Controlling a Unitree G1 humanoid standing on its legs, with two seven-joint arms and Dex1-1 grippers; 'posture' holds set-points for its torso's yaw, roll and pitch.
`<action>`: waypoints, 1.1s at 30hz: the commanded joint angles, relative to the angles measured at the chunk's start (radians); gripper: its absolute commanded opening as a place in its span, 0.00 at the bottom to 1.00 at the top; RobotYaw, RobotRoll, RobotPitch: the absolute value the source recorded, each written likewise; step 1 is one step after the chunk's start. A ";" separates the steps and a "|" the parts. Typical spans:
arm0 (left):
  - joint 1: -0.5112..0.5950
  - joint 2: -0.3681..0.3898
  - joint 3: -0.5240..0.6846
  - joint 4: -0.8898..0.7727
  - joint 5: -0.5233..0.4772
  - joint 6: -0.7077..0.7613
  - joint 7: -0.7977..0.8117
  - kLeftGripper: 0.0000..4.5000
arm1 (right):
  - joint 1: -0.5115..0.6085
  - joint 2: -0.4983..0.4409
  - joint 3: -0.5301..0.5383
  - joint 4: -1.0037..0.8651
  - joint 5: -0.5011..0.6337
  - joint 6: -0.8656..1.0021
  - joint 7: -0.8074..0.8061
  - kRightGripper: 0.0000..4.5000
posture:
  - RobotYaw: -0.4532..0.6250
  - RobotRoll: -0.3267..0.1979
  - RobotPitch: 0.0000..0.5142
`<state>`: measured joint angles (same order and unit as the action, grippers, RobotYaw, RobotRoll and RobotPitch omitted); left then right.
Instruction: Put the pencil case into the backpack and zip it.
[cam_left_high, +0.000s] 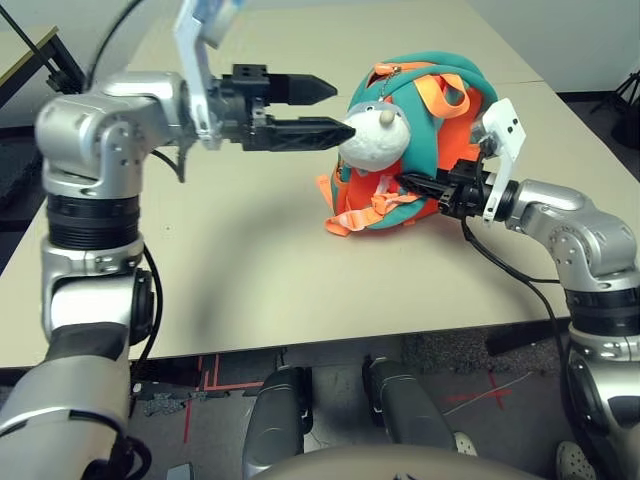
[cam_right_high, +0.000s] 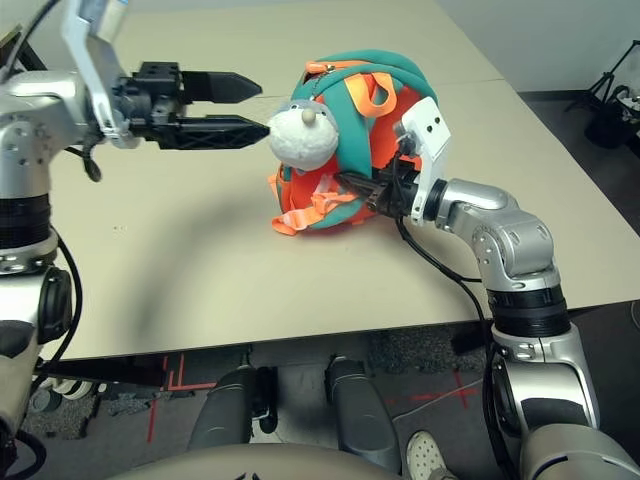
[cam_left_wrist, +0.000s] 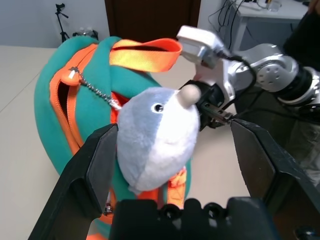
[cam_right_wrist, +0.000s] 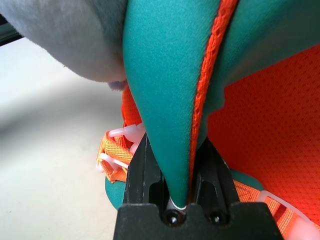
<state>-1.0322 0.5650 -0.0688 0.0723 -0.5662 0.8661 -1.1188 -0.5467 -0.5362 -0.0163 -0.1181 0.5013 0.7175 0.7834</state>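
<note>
Judged step in hand: prob. zipping, not loading; could not confirm pencil case inside or tell its position. Worked L to R.

Upper L of centre, L eye view: found L gripper (cam_left_high: 343, 110) wide open, empty, aimed twd R of frame, tips close to shark toy (cam_left_high: 374, 140). Could not tell contact from mere overlap.

Centre: saw toy hanging in front of bag by bead chain (cam_left_wrist: 95, 91). In L wrist view found zip (cam_left_wrist: 74, 125) parted near zip pull (cam_left_wrist: 71, 77), w/ dark gap alongside; took as not fully closed.

Just R of centre, upper half: located backpack (cam_left_high: 423, 130) on table (cam_left_high: 250, 270). Read handle loop (cam_left_high: 445, 97) end as pointing to top of frame, leaning slightly R; long axis approx. steep, lower L to upper R (est. only, soft body bunched). Noted orange straps (cam_left_high: 352, 220) loose at lower L of bag.

R of centre: found R gripper (cam_left_high: 403, 181) closed on teal fabric edge of bag, prob. as anchor.

Next, judged: needed L gripper onto toy, then pinch + draw along track, w/ R grip kept firm.
</note>
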 joint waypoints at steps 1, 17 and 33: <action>-0.017 -0.035 -0.058 0.063 0.058 -0.070 0.000 1.00 | 0.000 0.012 0.020 -0.030 0.017 0.002 0.020 0.09 | 0.27 0.62 0.22; -0.048 -0.105 -0.059 0.218 0.113 -0.162 -0.025 0.33 | 0.036 0.011 -0.005 -0.074 0.026 0.018 -0.011 0.09 | 0.26 0.62 0.21; -0.005 0.010 0.055 0.128 -0.011 -0.004 -0.065 0.06 | 0.025 0.016 0.000 -0.054 0.018 0.006 -0.003 0.09 | 0.27 0.62 0.20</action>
<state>-1.0425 0.5557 -0.0294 0.2105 -0.5599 0.8497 -1.1654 -0.5209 -0.5282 -0.0308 -0.1583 0.5038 0.7292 0.7624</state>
